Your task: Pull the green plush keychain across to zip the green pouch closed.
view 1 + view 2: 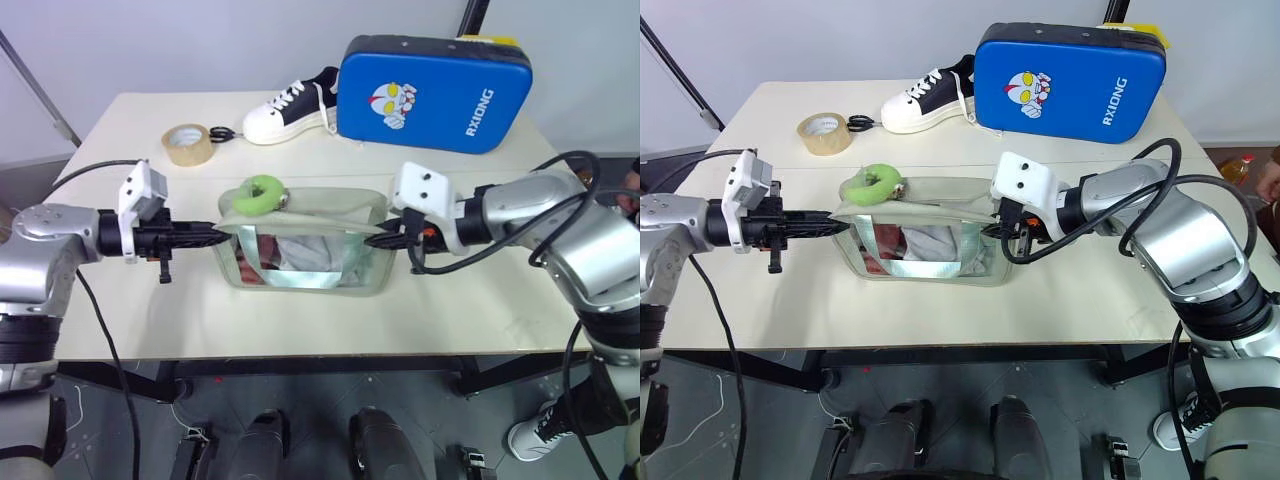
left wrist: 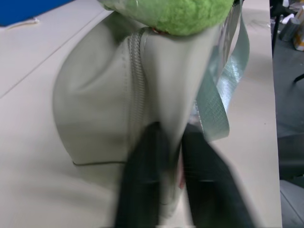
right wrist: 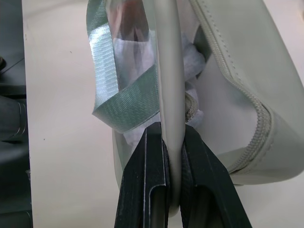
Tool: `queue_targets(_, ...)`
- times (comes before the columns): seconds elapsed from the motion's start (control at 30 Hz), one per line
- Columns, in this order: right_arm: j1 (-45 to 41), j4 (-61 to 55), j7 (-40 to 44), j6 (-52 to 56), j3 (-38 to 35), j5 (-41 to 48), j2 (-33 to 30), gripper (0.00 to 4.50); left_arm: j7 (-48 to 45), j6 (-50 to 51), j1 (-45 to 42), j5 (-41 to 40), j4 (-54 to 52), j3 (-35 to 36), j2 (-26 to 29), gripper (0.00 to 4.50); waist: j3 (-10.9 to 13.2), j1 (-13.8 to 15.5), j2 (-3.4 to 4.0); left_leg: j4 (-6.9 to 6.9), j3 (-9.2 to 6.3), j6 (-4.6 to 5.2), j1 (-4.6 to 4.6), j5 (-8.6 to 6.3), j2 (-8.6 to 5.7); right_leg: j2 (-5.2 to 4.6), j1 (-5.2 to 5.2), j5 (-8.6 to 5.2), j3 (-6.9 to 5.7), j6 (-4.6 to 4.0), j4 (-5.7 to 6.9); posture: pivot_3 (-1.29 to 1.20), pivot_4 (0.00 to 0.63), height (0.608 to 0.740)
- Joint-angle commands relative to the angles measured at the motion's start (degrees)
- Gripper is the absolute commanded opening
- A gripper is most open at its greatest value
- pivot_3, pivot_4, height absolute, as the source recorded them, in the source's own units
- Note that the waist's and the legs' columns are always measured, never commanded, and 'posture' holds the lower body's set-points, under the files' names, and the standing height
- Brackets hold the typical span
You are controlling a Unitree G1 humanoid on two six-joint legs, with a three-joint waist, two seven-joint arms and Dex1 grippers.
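Pale sage-green soft fabric pouch with clear window (image 1: 300,262) sits mid-tabletop (image 1: 480,310), stretched between both arms. Left gripper (image 1: 215,236) pinched tight on the pouch's left end fabric; right gripper (image 1: 385,237) clamped shut on the right end seam, fabric edge sandwiched between the jaws in the wrist view. Likely purpose: hold the pouch taut and anchored so the zipper track runs straight. Small lime-green fuzzy ring-shaped plush keychain (image 1: 259,193) rests on top near the left end, so zipper apparently unzipped, full travel to the right remaining. Snag: both jaws occupied, one has to let go to grab the charm. Tan tape roll (image 1: 188,144), black-and-white sneaker (image 1: 285,110), blue hard case (image 1: 434,90) parked at the far edge, well apart from the work.
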Motion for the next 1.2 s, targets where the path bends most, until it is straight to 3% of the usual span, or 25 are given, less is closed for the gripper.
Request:
queue_targets(0.03, -0.4, -1.3, 0.0, -1.0, -2.3, 0.8, -0.3, 0.0, 0.4, -0.3, -1.8, -0.1, -1.5, 1.1, 1.1, 0.06, 0.0, 0.0, 0.0, 0.0, 0.0, 0.0, 0.0, 0.0, 0.0, 0.0, 0.0, 0.0, 0.0, 0.0, 0.0, 0.0, 0.15, 0.695)
queue_targets(0.13, 0.8, -2.5, 1.1, -2.9, -2.3, 0.6, -1.6, 1.09, 0.7, -1.3, -2.1, 1.0, -0.7, 0.5, 0.8, 0.0, 0.0, 0.0, 0.0, 0.0, 0.0, 0.0, 0.0, 0.0, 0.0, 0.0, 0.0, 0.0, 0.0, 0.0, 0.0, 0.0, 0.15, 0.695)
queue_targets(0.33, 0.1, -2.5, 4.6, -5.0, -6.6, 3.5, -4.2, 4.17, -0.3, -3.2, -1.9, 1.9, -0.3, -0.7, 0.1, 0.0, 0.0, 0.0, 0.0, 0.01, 0.01, 0.0, 0.0, 0.0, -0.02, 0.0, 0.01, 0.0, 0.0, 0.0, 0.0, 0.0, 0.15, 0.695)
queue_targets(0.37, -1.6, -1.3, 4.3, -4.1, -8.0, 4.7, -3.4, 4.43, -0.1, -3.3, -1.8, 1.9, -0.4, -0.8, -0.1, 0.0, 0.0, 0.0, 0.0, 0.01, 0.01, 0.0, 0.0, 0.0, -0.01, 0.01, 0.01, 0.0, 0.0, 0.0, 0.0, 0.0, 0.15, 0.695)
queue_targets(0.47, -8.8, 2.7, 2.1, -4.0, -7.7, 5.8, 2.5, 4.43, 0.1, -3.4, -1.5, 2.1, -0.4, -0.8, -0.4, 0.0, 0.0, -0.3, 0.04, 0.0, 0.03, 0.0, 0.02, 0.0, 0.0, 0.01, 0.0, 0.01, 0.01, -0.01, 0.01, 0.0, 0.15, 0.695)
queue_targets(0.63, -16.3, 11.2, -2.7, -6.6, 3.8, -2.2, 14.1, 4.43, 1.1, -2.9, -0.9, 2.0, -1.6, -0.7, -0.9, 0.0, 0.0, -0.1, 0.01, -0.04, -0.03, 0.0, 0.06, 0.0, 0.07, 0.02, 0.0, 0.02, -0.01, -0.03, 0.0, 0.0, 0.15, 0.695)
queue_targets(0.87, -22.6, 20.1, -6.9, -7.2, 10.2, -8.0, 25.4, 4.43, 1.7, -2.5, 0.0, 1.8, -2.5, -0.1, -0.4, 0.0, 0.0, 0.0, 0.01, -0.01, -0.04, -0.02, 0.0, 0.01, -0.03, 0.0, -0.01, 0.02, 0.0, -0.03, -0.01, 0.0, 0.15, 0.695)
queue_targets(0.97, -23.0, 21.3, -7.1, -7.4, 11.9, -10.1, 26.5, 3.59, 1.7, -2.8, 0.4, 1.8, -2.5, 0.1, -0.2, 0.0, 0.0, 0.0, 0.0, 0.0, -0.12, -0.02, 0.0, 0.01, -0.02, 0.04, -0.01, 0.02, -0.04, -0.03, 0.01, 0.0, 0.15, 0.695)
queue_targets(1.2, -22.7, 20.2, -5.5, -7.1, 12.1, -11.1, 26.1, 0.11, 1.5, -3.3, 0.4, 2.0, -2.0, 0.1, 0.0, 0.0, 0.0, -0.1, 0.0, 0.0, -0.15, -0.03, 0.0, 0.02, -0.03, 0.05, -0.01, 0.02, -0.07, -0.03, 0.02, 0.0, 0.15, 0.695)
